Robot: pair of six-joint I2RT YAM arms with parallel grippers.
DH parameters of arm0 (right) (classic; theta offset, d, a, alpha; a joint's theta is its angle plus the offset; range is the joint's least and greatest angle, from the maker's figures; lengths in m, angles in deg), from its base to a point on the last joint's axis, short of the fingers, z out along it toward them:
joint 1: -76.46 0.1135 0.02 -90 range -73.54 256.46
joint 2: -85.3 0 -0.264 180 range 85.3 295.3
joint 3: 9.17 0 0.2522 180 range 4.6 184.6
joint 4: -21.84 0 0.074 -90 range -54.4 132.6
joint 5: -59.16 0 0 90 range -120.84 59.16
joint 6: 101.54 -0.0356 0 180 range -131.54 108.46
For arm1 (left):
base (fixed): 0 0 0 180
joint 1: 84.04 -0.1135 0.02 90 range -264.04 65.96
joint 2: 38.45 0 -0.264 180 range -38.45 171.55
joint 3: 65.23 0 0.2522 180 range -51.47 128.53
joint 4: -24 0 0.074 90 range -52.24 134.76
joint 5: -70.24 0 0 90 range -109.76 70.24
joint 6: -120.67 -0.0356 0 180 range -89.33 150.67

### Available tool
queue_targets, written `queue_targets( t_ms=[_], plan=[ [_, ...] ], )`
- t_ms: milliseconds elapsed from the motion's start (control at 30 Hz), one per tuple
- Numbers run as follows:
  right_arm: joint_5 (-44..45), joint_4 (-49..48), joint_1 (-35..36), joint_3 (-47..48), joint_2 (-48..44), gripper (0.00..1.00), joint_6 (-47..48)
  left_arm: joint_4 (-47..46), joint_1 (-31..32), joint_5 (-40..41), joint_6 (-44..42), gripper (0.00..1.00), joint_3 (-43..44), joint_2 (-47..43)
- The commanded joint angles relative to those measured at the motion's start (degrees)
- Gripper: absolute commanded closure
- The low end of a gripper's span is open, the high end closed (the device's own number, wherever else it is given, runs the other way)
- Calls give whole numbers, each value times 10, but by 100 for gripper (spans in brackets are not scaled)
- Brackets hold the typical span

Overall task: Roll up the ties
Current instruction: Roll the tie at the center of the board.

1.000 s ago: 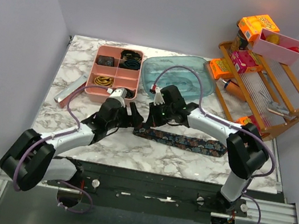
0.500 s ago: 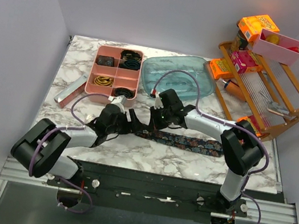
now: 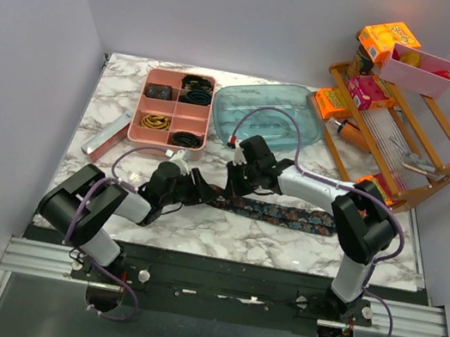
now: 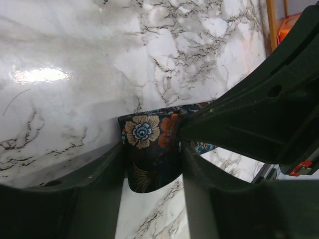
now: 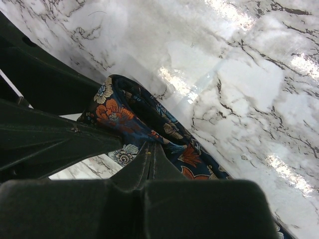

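One of the ties, dark with orange and pale-blue flowers, lies flat across the marble table, its left end turned up into a fold. In the left wrist view that folded end stands between the fingers of my left gripper, which touch it on both sides. My left gripper sits low at the tie's left end. My right gripper is just beside it, shut, its joined tips resting on the tie behind the fold. I cannot tell whether fabric is pinched there.
A pink compartment tray with coiled items and a clear blue-green tray stand behind the arms. A wooden rack with orange boxes and a pink bin fills the right back. A silver bar lies at the left.
My left arm has drawn in lower toward the tie's left end, and its jaws have narrowed from wide open onto the folded end. The right gripper has barely moved.
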Motion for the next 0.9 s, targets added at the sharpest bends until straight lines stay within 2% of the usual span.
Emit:
queue_targets(
  t_ms=[0,133,233,567,867],
  plan=[
    [18,7,5,-11,18,99,0,-62,9,-23,9,53,1,23],
    [11,4,5,-7,15,99,-1,-68,13,-10,11,67,1,17],
    [8,4,5,-1,11,99,-2,-45,15,6,2,71,1,0],
    [31,16,5,28,-19,99,-3,137,17,69,-66,71,41,-87],
    [-1,27,5,72,2,99,2,354,27,189,-137,71,97,-162]
  ],
)
